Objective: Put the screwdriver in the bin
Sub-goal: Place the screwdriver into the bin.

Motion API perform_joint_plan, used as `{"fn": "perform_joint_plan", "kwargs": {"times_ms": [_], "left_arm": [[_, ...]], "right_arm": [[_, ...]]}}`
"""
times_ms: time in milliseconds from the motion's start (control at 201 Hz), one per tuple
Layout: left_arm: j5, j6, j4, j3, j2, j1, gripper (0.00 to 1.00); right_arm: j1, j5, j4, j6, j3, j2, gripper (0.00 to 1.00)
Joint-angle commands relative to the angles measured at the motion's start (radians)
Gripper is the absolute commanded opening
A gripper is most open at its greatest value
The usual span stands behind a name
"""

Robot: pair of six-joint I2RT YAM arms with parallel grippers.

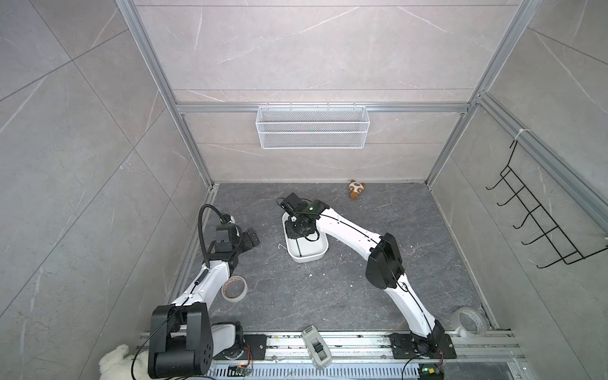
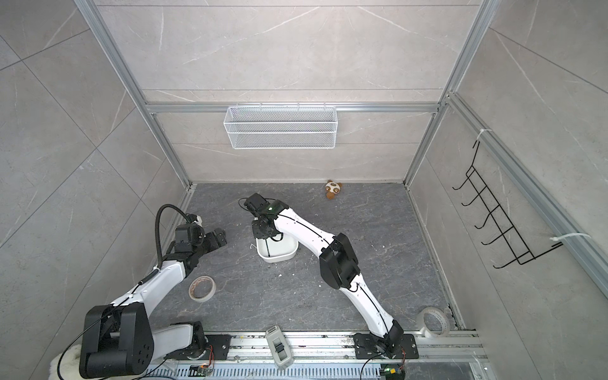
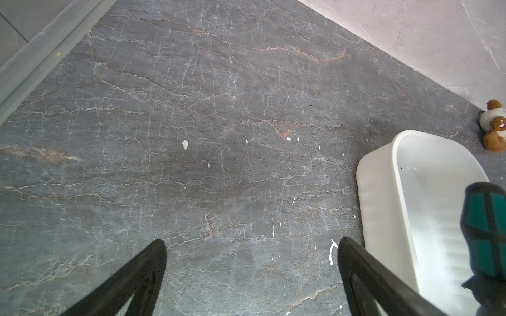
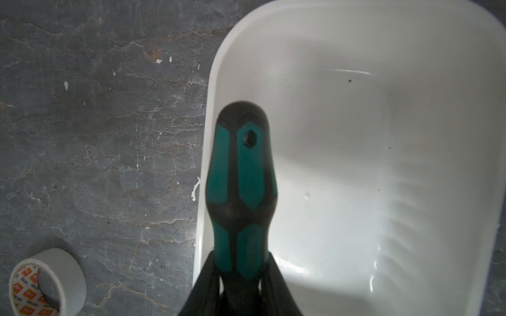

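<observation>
The right gripper (image 4: 241, 264) is clamped on the lower handle of the screwdriver (image 4: 241, 175), holding it over the bin (image 4: 342, 131), close to one side wall. The left gripper (image 3: 252, 242) stands apart, empty. The tool looks light and rigid, so its rubbery handle is probably the best hold. One screwdriver, one bin, two tape rolls (image 1: 234, 288).

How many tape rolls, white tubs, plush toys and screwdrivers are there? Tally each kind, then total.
Tape rolls: 2
White tub: 1
Plush toy: 1
Screwdriver: 1
Total: 5
</observation>
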Motion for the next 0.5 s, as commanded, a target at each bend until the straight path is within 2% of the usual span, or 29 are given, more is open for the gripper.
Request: {"fn": "perform_joint_plan", "kwargs": {"times_ms": [0, 304, 493], "left_arm": [[0.013, -0.011, 0.000, 0.028, -0.017, -0.002, 1.00], [0.014, -0.011, 0.000, 0.030, -0.013, -0.002, 1.00], [0.018, -0.011, 0.000, 0.034, -0.007, -0.002, 1.00]], "right_arm": [[0.005, 0.025, -0.125, 0.009, 0.090, 0.041, 0.18], [0.005, 0.044, -0.128, 0.003, 0.118, 0.069, 0.25], [0.005, 0.053, -0.150, -0.007, 0.143, 0.079, 0.39]]}}
